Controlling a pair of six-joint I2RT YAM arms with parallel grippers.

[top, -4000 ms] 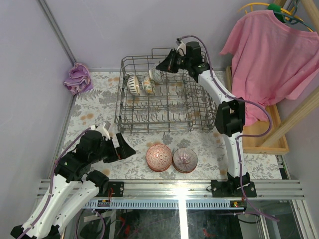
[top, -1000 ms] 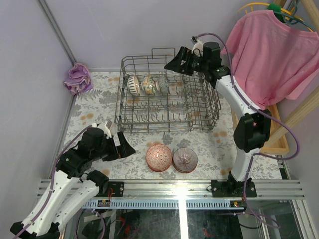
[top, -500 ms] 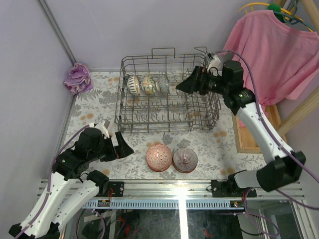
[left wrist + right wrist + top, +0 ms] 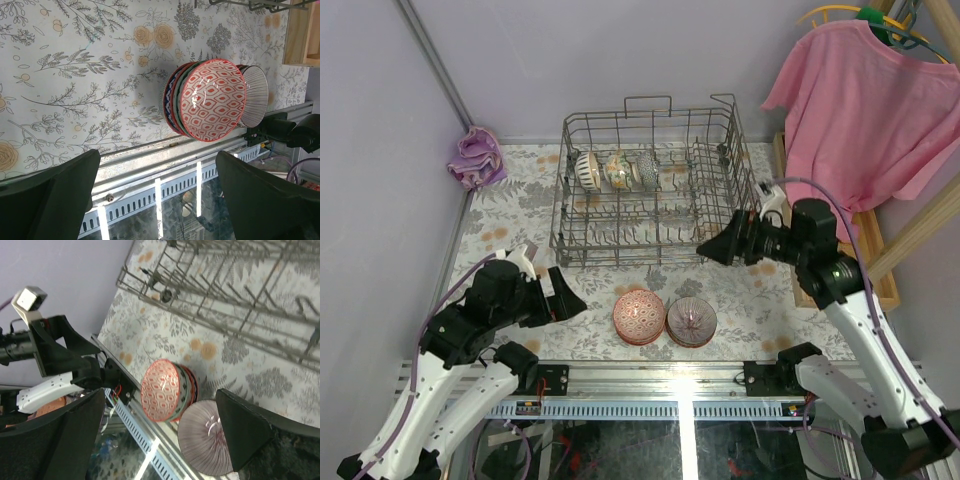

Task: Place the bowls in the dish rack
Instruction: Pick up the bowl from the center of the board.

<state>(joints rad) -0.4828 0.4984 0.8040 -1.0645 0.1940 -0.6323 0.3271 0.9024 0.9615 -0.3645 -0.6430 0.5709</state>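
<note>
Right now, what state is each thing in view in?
dish rack, upright on the table, three bowls loaded.
three bowls, on edge in the rack's back row.
red-patterned stack, nested upright in front of the rack, not loaded.
grey ribbed bowl, upright beside the stack, not loaded.
left gripper, open, empty.
right gripper, open, empty.
purple cloth, crumpled at the back left corner.
pink shirt, hanging at the right.

We see only rims of the bowls (image 4: 170, 100) stacked under the red-patterned ceramic bowl (image 4: 212, 100); at its 3 o'clock, the grey ribbed ceramic bowl (image 4: 256, 90) sits half hidden behind.
</note>
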